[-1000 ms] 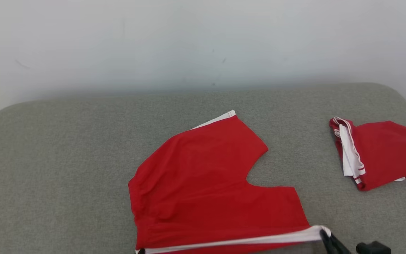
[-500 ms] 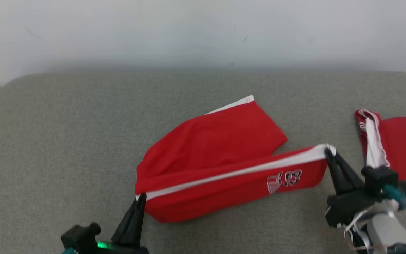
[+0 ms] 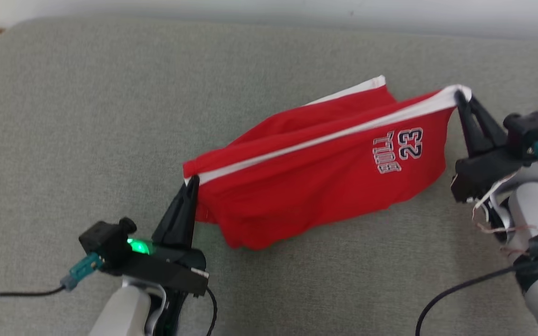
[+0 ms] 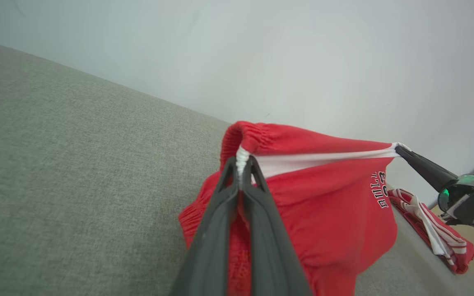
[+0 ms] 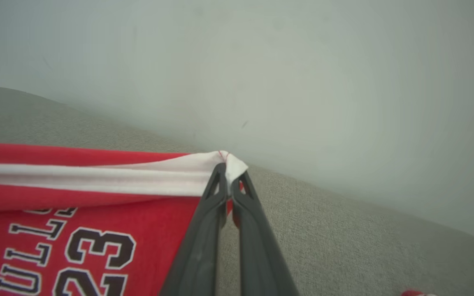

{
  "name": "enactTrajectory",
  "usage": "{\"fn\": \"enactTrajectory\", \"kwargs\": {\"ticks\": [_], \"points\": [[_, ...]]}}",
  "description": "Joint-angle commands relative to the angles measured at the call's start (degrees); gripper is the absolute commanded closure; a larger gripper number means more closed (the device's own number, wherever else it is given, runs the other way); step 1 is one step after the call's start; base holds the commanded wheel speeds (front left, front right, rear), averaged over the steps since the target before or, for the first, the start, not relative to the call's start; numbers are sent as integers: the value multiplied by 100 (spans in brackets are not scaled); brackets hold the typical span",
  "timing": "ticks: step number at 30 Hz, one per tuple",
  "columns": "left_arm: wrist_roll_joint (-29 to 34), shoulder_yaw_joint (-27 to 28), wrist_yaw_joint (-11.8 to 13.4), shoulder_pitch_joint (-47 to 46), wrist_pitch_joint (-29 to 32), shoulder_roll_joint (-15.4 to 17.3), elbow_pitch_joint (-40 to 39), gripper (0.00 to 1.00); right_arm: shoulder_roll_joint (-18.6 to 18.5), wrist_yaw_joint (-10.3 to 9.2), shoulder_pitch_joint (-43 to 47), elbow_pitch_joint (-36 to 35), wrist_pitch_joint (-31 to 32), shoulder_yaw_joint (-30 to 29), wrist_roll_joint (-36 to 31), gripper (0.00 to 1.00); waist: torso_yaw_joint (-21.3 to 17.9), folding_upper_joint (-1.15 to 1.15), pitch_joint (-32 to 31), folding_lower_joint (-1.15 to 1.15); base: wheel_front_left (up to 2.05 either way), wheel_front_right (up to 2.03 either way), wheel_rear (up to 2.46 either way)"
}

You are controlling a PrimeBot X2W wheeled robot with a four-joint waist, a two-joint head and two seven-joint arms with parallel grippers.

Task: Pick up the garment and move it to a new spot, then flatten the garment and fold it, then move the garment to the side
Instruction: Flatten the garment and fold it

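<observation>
Closest to me, my left fingers, long, dark and tapered, are pressed together on the gathered elastic waistband of the red shorts, right where the white side stripe starts. A small green light glows on the black block behind them. My right fingers are likewise clamped tight on the other end of that white stripe, at the hem corner. Between the two grips the stripe runs taut and straight, and the smooth red cloth hangs below it in soft folds, bulging towards its low edge. Near the hem sits a dark print edged in white: the number 23 beside block letters. One leg of the shorts trails behind the stripe, its own white edge showing.

Under the shorts spreads the grey surface, padded, coarsely woven, with rounded corners. Off to my right on it lies a second red garment, folded, with white bands. Beyond the far edge rises a plain pale wall.
</observation>
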Motion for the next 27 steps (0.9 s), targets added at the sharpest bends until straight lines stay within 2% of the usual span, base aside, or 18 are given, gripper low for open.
{"fn": "enactTrajectory", "kwargs": {"ticks": [1,6,12,27], "points": [[40,61,13,-64,-4,42,44,100,-115,-15,-109,59,5,-21,-29,100,333,-1,507,-2,0,0,0],[-118,101,13,-426,-4,39,123,100,-204,-15,-705,358,5,180,-76,100,464,-1,893,-2,0,0,0],[-319,-103,13,-700,-4,35,208,100,-230,-15,-1267,716,5,504,-32,100,594,-1,1144,-2,0,0,0],[-523,-688,7,-1349,-3,12,435,100,-133,-12,-1729,1199,5,968,339,100,624,-1,1349,-2,0,0,0]]}}
